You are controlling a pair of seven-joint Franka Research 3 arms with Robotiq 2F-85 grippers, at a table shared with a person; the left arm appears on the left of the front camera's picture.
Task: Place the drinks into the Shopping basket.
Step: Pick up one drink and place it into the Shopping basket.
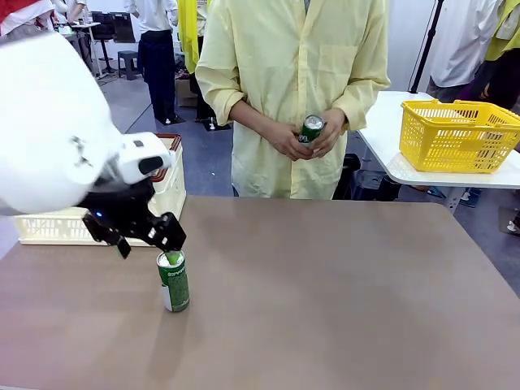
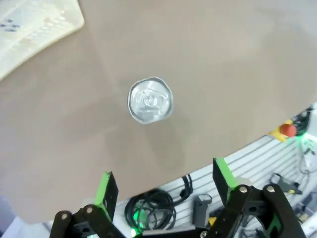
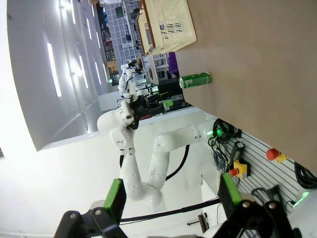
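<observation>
The left gripper [image 1: 147, 238] hangs over the green can [image 1: 173, 282], which stands upright on the desk [image 1: 341, 284] at about 8 o'clock from the desk's middle. Its fingers [image 2: 105, 191] are spread wide and grasp nothing.

In the left wrist view the can's silver top [image 2: 150, 100] lies toward 12 o'clock from the gap between the fingers, a touch to the 11 o'clock side and not yet between the pads. So the step in hand looks like the approach for a top-down pick.

- Slide the wrist toward 12 o'clock until the lid sits midway between the pads, then descend.
- Go low enough that the pads bear on the can's straight wall below the shoulder; a slim can tips easily if one pad touches first.
- How high the fingertips sit above the lid is hard to judge through the wide lens, so the descent should probably be slow.
- Lift straight up before travelling.

The Shopping basket [image 1: 172, 192] waits at 10 o'clock from the can, just off the desk's far-left corner and partly behind the arm, so the carry is short.

A second green can [image 1: 311, 127] is in the person's hands [image 1: 302, 142] at the far side. The right gripper [image 3: 171, 196] is spread and empty, well away from the can.
</observation>
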